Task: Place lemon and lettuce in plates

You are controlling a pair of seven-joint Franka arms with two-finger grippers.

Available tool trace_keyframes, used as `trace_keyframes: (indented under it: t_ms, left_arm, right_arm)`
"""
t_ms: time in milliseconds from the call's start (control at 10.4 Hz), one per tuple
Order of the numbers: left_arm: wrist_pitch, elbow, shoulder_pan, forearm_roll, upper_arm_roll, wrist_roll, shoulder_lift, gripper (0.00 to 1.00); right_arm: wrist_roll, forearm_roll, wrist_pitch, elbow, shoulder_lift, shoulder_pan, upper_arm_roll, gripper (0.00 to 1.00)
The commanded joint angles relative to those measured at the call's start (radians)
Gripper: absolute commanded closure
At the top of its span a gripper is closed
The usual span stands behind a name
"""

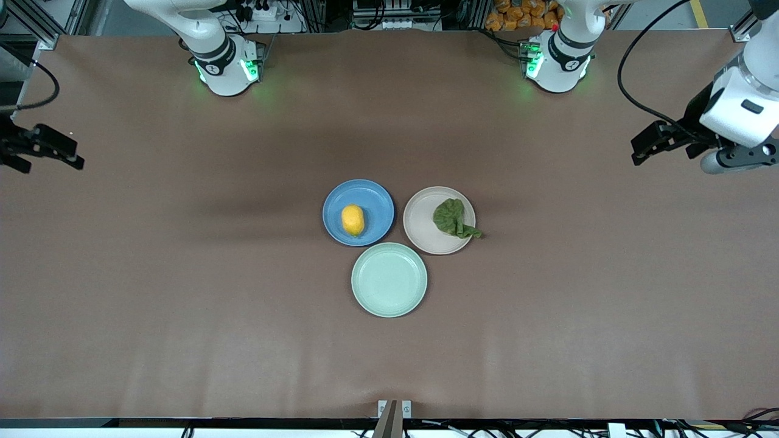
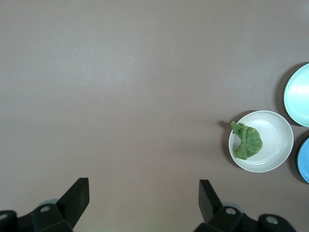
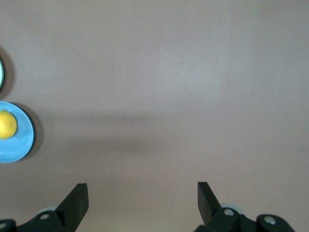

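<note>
1. So, the lemon (image 1: 353, 220) sits in the blue plate (image 1: 374, 201) mid-table, well apart from the right gripper (image 1: 58, 152), which hangs over bare tabletop at the right arm's end.
2. The lettuce (image 1: 453, 219) lies in the beige-pink plate (image 1: 420, 222), just beside the blue one toward the left arm's end. Its narrow tail pokes out over the rim on the side toward the left arm. The left gripper (image 1: 645, 146) is over bare table at the left arm's end, also well apart from it.
3. Both grippers have their fingers spread wide with nothing between them. You can see it in the wrist views: left gripper (image 2: 144, 198), right gripper (image 3: 142, 198), just brown table in the gap.
4. Shapes and textures: the lemon is a smooth oval, bright yellow. The lettuce is dark green, crumpled and wrinkly. Both plates are round, shallow and rimmed, with a matte look. A mint-green plate (image 1: 389, 280) of the same shape sits nearer the front camera, tucked right up against the other two, with nothing in it.
5. The table (image 1: 182, 274) is covered in a plain brown sheet, slightly rippled.
6. Pose: both arms are pulled out to their own ends of the table, with the wrist cameras looking down at the surface.
</note>
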Motion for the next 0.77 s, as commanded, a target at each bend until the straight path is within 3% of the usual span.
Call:
trace_keyframes:
  t_ms: [0, 674]
  left_arm:
    - [0.001, -0.023, 0.015, -0.027, 0.004, 0.054, -0.016, 0.0]
    - [0.003, 0.033, -0.043, -0.027, 0.008, 0.079, -0.001, 0.0]
  right_arm:
    - [0.006, -0.023, -0.068, 0.059, 0.016, -0.02, 0.022, 0.0]
    - [0.005, -0.015, -0.109, 0.112, 0.048, -0.015, 0.041, 0.0]
